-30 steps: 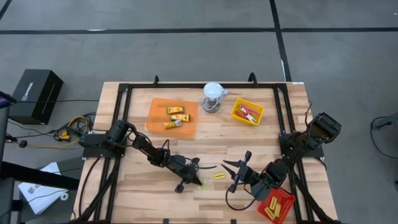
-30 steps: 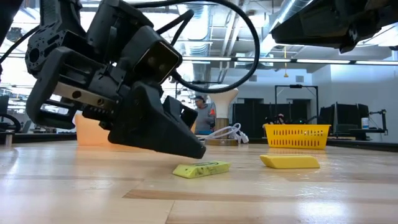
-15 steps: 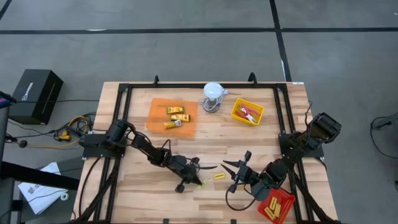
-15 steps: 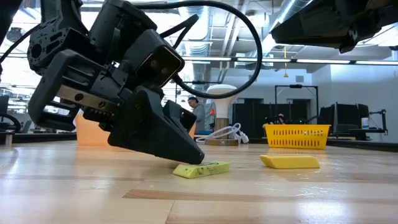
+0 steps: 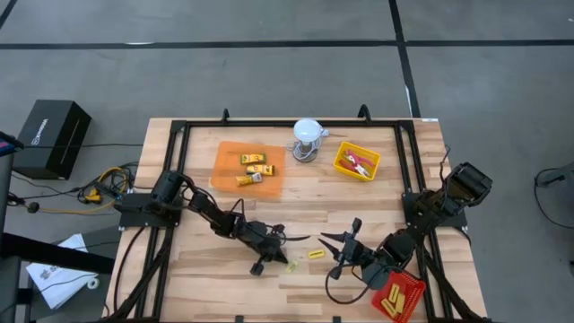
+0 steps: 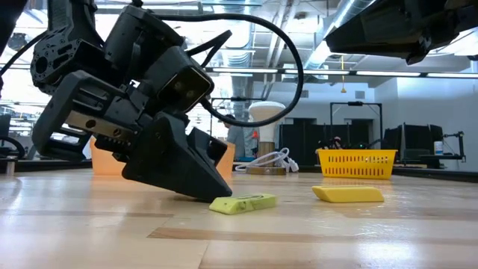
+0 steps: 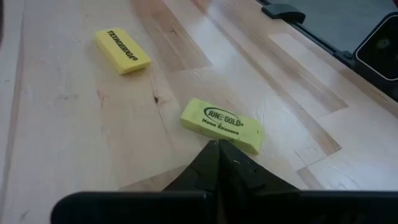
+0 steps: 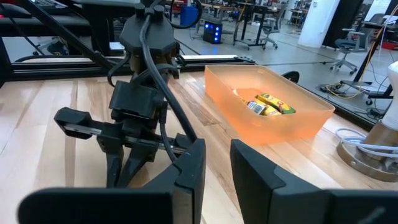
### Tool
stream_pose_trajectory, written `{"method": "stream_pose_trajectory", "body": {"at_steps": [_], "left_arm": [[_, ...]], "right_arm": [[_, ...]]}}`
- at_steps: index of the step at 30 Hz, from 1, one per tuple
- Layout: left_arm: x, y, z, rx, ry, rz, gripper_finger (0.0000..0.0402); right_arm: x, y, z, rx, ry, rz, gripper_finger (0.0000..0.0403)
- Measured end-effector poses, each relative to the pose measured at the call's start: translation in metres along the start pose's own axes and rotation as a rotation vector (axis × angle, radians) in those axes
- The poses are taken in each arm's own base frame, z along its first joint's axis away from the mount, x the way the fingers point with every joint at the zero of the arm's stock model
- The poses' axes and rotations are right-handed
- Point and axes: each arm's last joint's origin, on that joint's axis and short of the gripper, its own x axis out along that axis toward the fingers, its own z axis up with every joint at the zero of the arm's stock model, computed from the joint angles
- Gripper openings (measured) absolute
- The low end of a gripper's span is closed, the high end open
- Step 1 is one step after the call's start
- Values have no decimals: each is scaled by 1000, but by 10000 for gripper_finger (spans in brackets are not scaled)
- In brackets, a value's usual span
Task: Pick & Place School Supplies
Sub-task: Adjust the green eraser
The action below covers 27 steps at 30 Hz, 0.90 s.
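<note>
A yellow-green eraser [image 7: 221, 124] printed with dark letters lies flat on the wooden table near its front edge [image 5: 290, 266]. A second yellow eraser [image 7: 122, 51] lies flat a little to its right [image 5: 316, 254]. My left gripper [image 7: 219, 147] is shut and slants down, its tips at the first eraser's long side [image 6: 224, 194]. My right gripper [image 8: 217, 167] hangs above the table at the front right [image 5: 334, 244]. Its fingers stand a little apart with nothing between them, and it points toward the left arm. My left gripper meets the printed eraser's near long side [image 7: 214, 135] with its shut fingertips [image 6: 222, 193]. It comes slanting down from the table's left. The eraser lies flat on the table. Whether the tips press on it or only touch it, I cannot tell.
An orange tray [image 5: 235, 169] at the far left holds yellow packets. A yellow basket [image 5: 343, 162] with red-handled scissors and a white domed object [image 5: 308, 135] stand at the far edge. A red basket [image 5: 405, 285] with yellow items sits at the front right corner.
My left gripper, still shut, has sunk and tipped further down, bringing its tips onto the printed eraser's edge. The eraser has stayed where it was.
</note>
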Motion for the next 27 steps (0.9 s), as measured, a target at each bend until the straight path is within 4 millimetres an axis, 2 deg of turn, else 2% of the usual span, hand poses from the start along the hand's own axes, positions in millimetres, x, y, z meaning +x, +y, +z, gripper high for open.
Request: {"method": "stream_pose_trajectory", "body": {"at_steps": [7, 15, 18, 23, 27], "left_arm": [[-1, 4, 0, -1, 1, 1, 1], [-7, 5, 16, 42, -102, -22, 1], [-4, 4, 16, 41, -106, -27, 1], [1, -2, 31, 71, -167, -69, 1], [7, -3, 33, 75, -168, -88, 1]], "right_arm": [[0, 0, 0, 0, 0, 0, 67], [0, 0, 0, -1, 1, 1, 67], [0, 0, 0, -1, 1, 2, 67], [0, 0, 0, -1, 4, 10, 67], [1, 0, 0, -1, 10, 22, 67]]}}
